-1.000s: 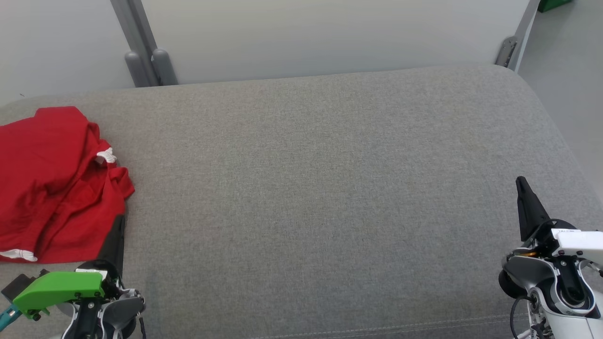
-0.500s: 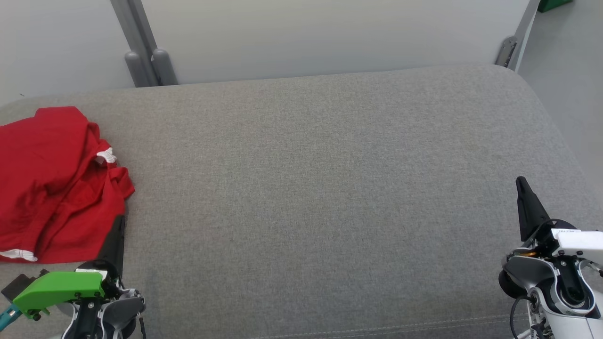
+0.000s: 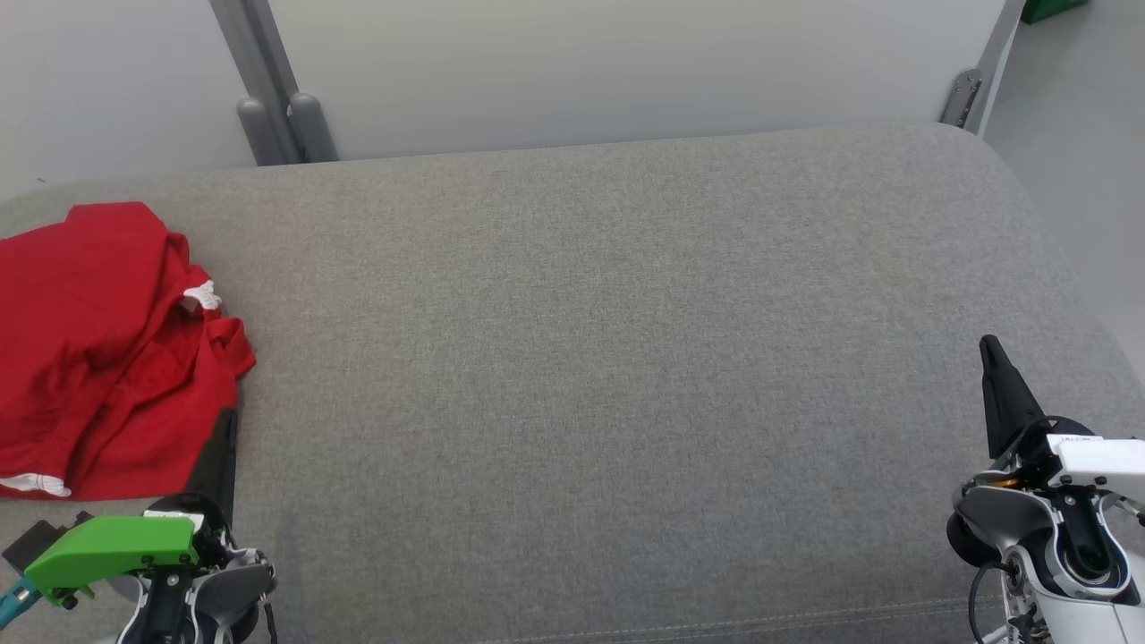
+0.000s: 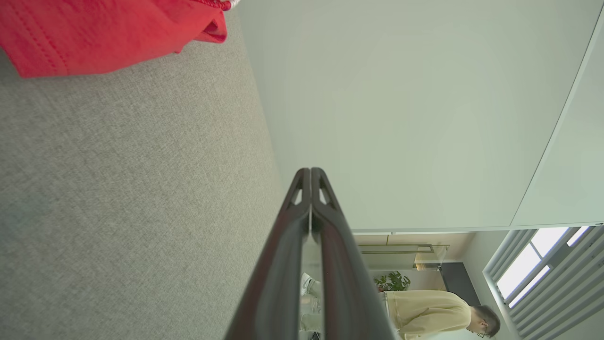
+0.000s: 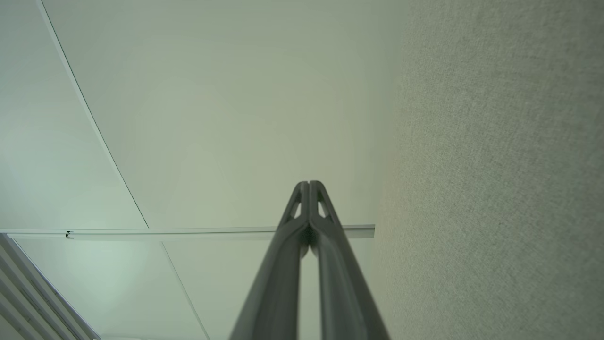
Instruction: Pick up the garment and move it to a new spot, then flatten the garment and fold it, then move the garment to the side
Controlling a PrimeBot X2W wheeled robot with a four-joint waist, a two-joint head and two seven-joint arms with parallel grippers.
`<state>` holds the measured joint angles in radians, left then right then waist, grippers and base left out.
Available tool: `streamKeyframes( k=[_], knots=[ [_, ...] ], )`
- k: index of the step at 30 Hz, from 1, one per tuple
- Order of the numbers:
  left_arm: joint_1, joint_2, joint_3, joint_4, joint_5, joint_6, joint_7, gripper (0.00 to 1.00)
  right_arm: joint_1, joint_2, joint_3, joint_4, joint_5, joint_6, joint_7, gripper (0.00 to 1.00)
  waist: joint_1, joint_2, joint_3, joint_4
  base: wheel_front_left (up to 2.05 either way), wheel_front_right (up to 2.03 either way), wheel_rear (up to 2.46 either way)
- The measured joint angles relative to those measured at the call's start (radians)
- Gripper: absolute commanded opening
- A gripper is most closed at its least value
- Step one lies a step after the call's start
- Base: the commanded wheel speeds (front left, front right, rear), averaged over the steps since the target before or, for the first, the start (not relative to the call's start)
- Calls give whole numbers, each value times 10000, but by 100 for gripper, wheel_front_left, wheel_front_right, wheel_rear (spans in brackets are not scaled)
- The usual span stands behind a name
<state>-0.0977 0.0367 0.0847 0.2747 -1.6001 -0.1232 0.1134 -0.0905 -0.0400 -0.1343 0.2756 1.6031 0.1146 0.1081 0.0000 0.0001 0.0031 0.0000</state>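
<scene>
Garment [image 3: 98, 349] just beside left end effector [image 3: 232, 419]

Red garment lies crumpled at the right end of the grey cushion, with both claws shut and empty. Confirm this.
Wrong on one count: the red garment lies crumpled at the left end of the grey cushion, not the right, as the head view shows. The left claw and right claw are shut and empty.

Soft red cloth garment [image 3: 98, 349], coarse matt grey woven cushion [image 3: 608, 358] — smooth matt wall [image 3: 626, 63]
</scene>
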Motion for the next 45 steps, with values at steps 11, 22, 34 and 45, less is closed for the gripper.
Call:
streamKeyframes(
  k=[11,22,34,45],
  knots=[
    [0,0,0,0,0,0,-2,0,0,0,0,0,0,0,0,0,0,0,0,0,0,0,0],
    [0,0,0,0,0,0,0,0,0,0,0,0,0,0,0,0,0,0,0,0,0,0,0],
    [0,0,0,0,0,0,-2,0,0,0,0,0,0,0,0,0,0,0,0,0,0,0,0],
    [0,0,0,0,0,0,-2,0,0,0,0,0,0,0,-2,0,0,0,0,0,0,0,0]
  ],
)
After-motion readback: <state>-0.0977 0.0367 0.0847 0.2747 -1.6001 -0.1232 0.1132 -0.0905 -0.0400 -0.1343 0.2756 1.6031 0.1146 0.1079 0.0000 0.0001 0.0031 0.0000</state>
